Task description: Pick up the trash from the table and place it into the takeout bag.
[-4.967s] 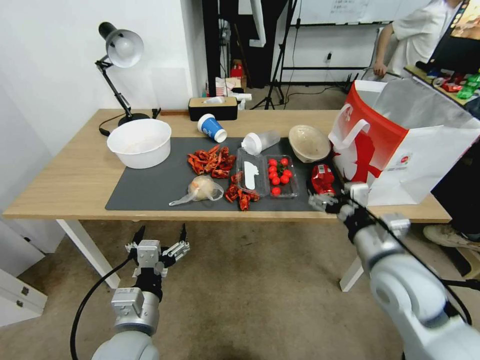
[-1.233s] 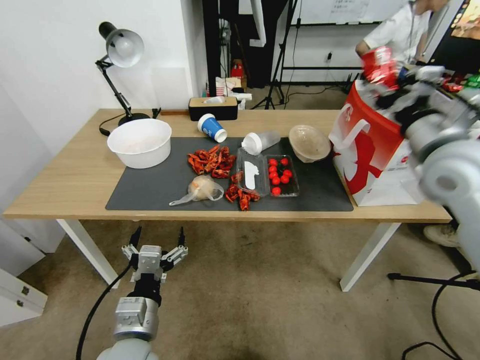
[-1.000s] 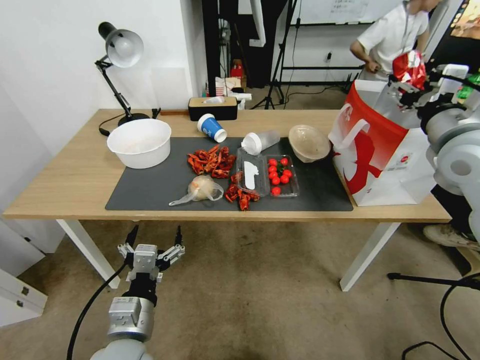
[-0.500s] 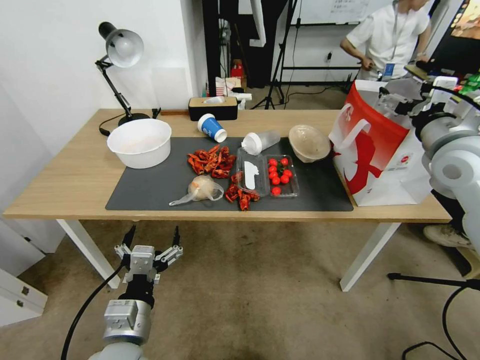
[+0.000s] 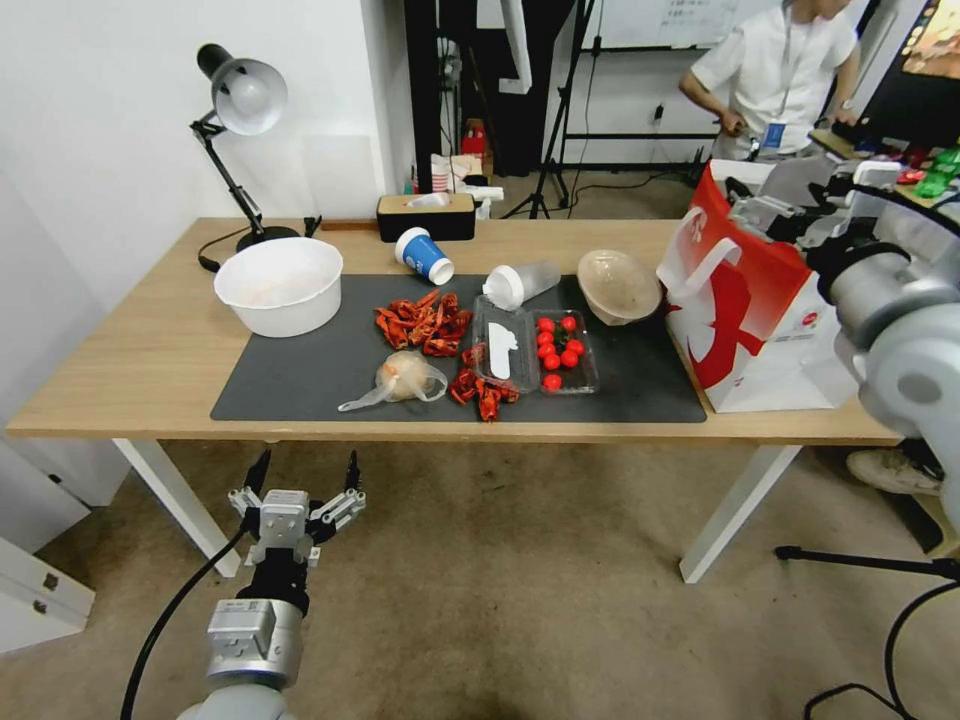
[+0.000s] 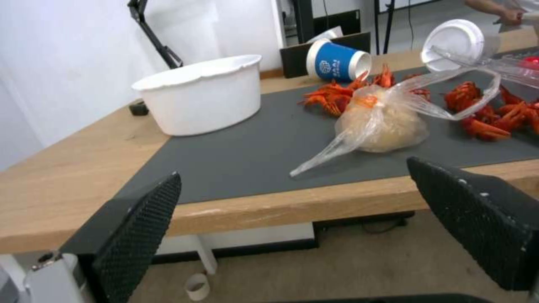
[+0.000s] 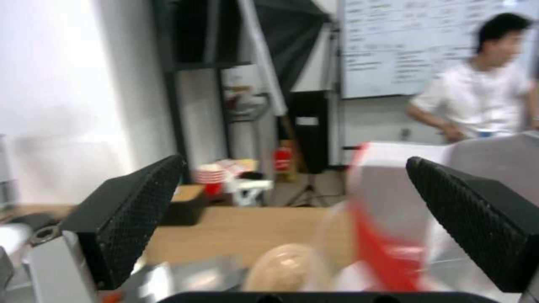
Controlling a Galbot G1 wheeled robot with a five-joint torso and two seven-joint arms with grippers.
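The red-and-white takeout bag (image 5: pixel 745 300) stands open at the right end of the table (image 5: pixel 130 370). My right gripper (image 5: pixel 755 205) hovers open and empty over the bag's mouth; in its wrist view the bag (image 7: pixel 387 235) sits beyond the gripper (image 7: pixel 294 219). Trash lies around the grey mat (image 5: pixel 300 385): a tan bowl (image 5: pixel 618 285), a lidded cup (image 5: pixel 520 283) on its side, a tipped blue cup (image 5: pixel 424 255) and a clear plastic bag (image 5: pixel 402 378). My left gripper (image 5: pixel 300 482) waits open below the table's front edge, facing the plastic bag (image 6: pixel 387 122).
A large white bowl (image 5: pixel 280 285) sits at the mat's left end. A clear box of tomatoes (image 5: pixel 560 350) and red crayfish shells (image 5: pixel 425 325) lie mid-mat. A desk lamp (image 5: pixel 240 110) and a tissue box (image 5: pixel 427 215) stand at the back.
The right gripper lifted the red can from the mat's right end to above the bag. The can is gone from its fingers, which are now open. The left arm rose slightly.
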